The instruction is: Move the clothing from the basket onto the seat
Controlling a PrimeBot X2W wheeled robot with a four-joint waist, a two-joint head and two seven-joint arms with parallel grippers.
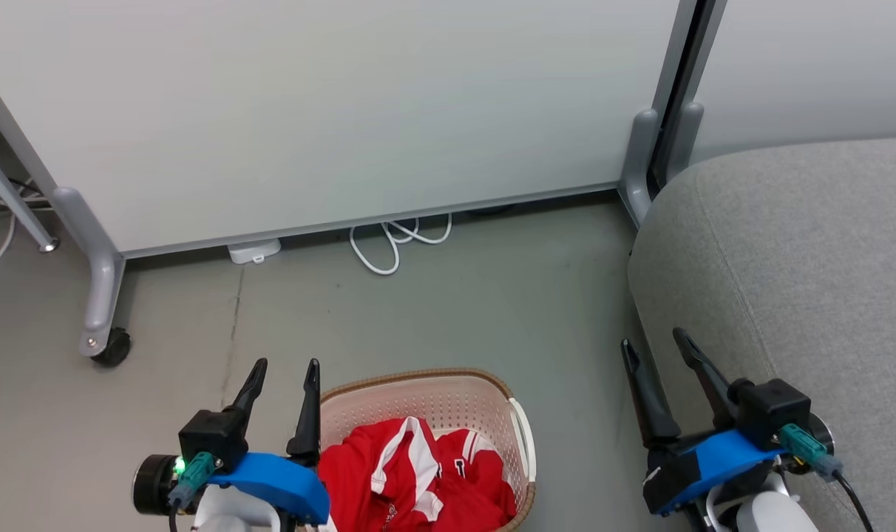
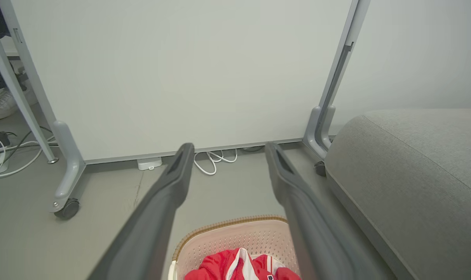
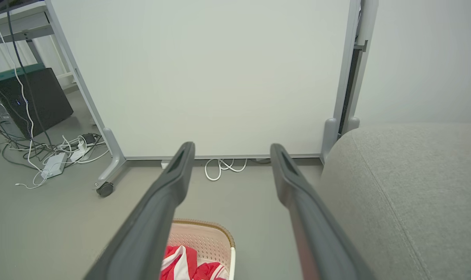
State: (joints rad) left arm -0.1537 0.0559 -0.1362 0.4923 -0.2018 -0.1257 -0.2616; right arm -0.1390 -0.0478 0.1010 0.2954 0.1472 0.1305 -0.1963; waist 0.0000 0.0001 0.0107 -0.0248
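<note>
Red clothing (image 1: pixel 418 476) with white stripes lies bunched inside the cream perforated basket (image 1: pixel 448 399), which stands on the floor at the bottom of the head view. The clothing (image 2: pixel 239 268) and basket (image 2: pixel 235 237) also show low in the left wrist view, and in the right wrist view the clothing (image 3: pixel 181 266) sits in the basket (image 3: pixel 208 239). My left gripper (image 1: pixel 285 366) hangs open, empty, just left of the basket's rim. The grey seat (image 1: pixel 795 273) fills the right side. My right gripper (image 1: pixel 655 341) is open and empty beside the seat's left edge.
A white wheeled partition (image 1: pixel 330 111) stands behind the basket, with a caster leg (image 1: pixel 100 295) at the left. A coiled white cable (image 1: pixel 396 240) and a small white box (image 1: pixel 254 251) lie at its foot. More cables and a dark box (image 3: pixel 33 101) sit far left.
</note>
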